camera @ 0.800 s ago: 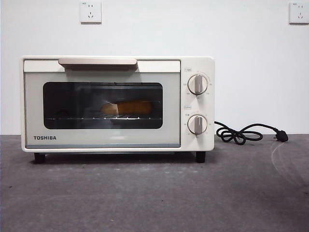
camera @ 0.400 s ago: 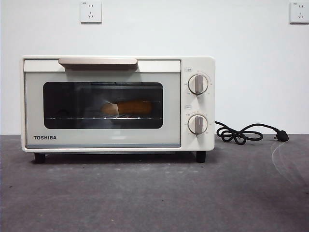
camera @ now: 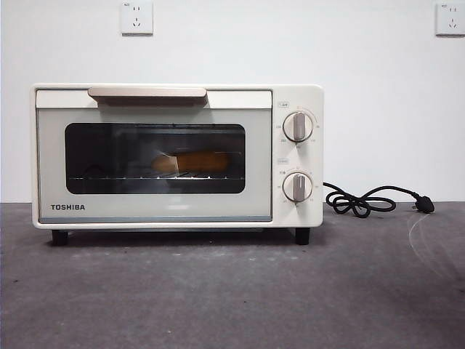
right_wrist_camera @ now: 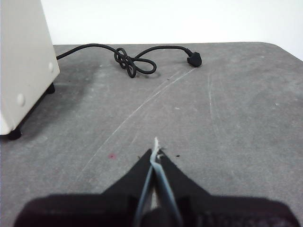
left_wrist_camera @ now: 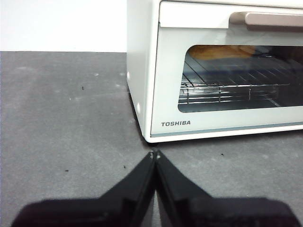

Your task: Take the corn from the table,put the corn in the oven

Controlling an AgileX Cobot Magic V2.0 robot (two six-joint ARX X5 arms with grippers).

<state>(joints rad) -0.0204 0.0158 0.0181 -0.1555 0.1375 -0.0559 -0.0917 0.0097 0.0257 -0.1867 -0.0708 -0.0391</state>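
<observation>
Plainly, the table [camera: 232, 291] is spreading widest, a dark grey mottled surface running under everything and showing pale scratch arcs toward its far right side. Behind it a white wall [camera: 363, 65] is rising, carrying two wall sockets [camera: 136, 17] high up.

Next in size, the cream-white TOSHIBA toaster oven [camera: 176, 156] is standing on short black feet on the table, its door shut and its bar handle [camera: 147, 92] lying across the top of the door. Inside, behind the dark glass window [camera: 102, 156], the corn [camera: 192, 161] is lying lengthwise on the wire rack [camera: 156, 177], its pale stub end pointing toward the oven's left. The left wrist view is showing the same cob as an orange shape at the back of the rack [left_wrist_camera: 222, 52]. Two round knobs [camera: 298, 126] are sitting one above the other on the panel right of the door.

A black cord [camera: 360, 202] is trailing from the oven's right side, knotted in a loose loop and ending in a plug [camera: 425, 206] on the table.

The left gripper [left_wrist_camera: 155, 155] is hovering well above the table, some way back from the oven's front left corner, jaws pressed together and gripping nothing. The right gripper [right_wrist_camera: 156, 152] is waiting over bare table, well apart from the oven's right side, its jaws likewise clenched and empty.
</observation>
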